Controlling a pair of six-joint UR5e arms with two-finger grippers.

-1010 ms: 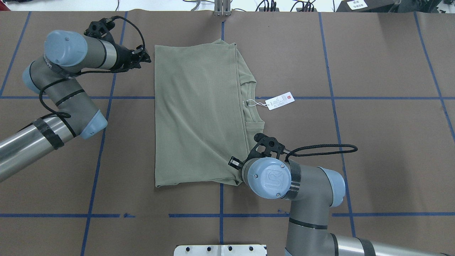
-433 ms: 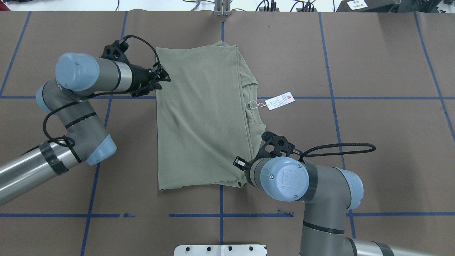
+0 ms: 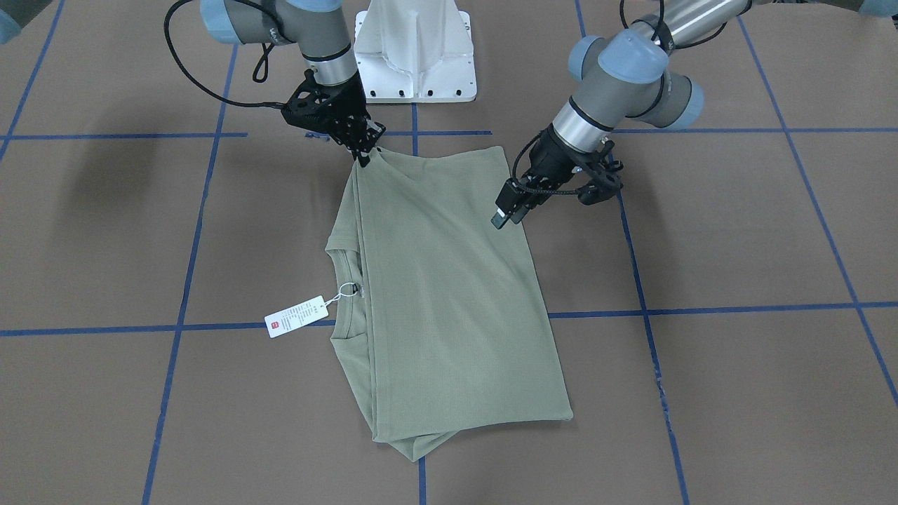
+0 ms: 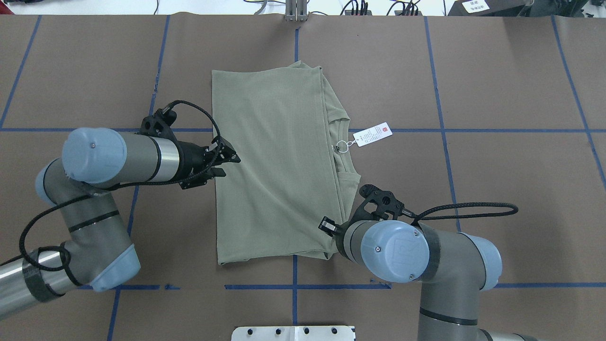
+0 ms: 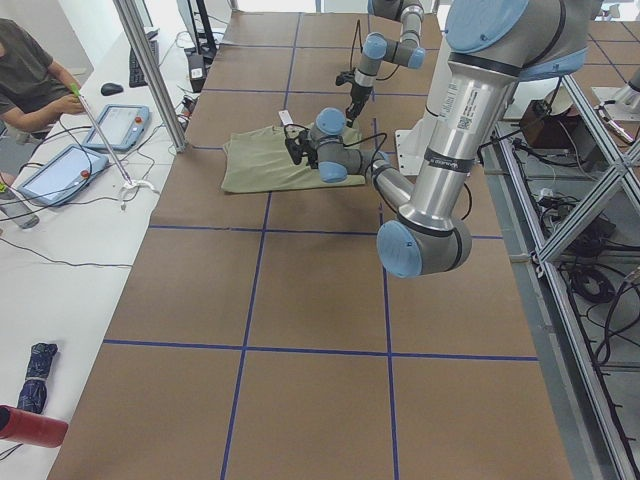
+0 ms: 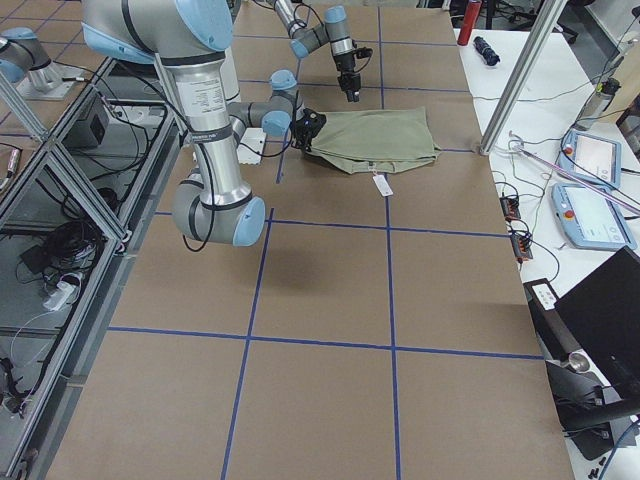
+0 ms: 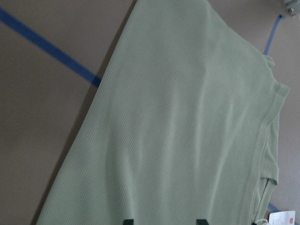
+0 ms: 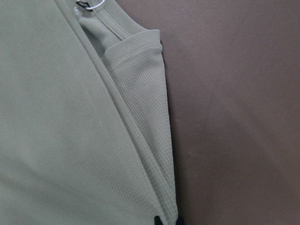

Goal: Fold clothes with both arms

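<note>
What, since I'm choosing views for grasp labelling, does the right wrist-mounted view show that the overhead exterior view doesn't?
Only the right wrist-mounted view shows both of the right gripper's fingertips, close together on the shirt's folded edge; overhead, the arm's own wrist partly hides them. Only the overhead view shows the left gripper, open at the shirt's opposite edge, along with the shirt's full outline and the blue tape lines. Both show the green shirt, its ribbed neckline and the brown table cover.
</note>
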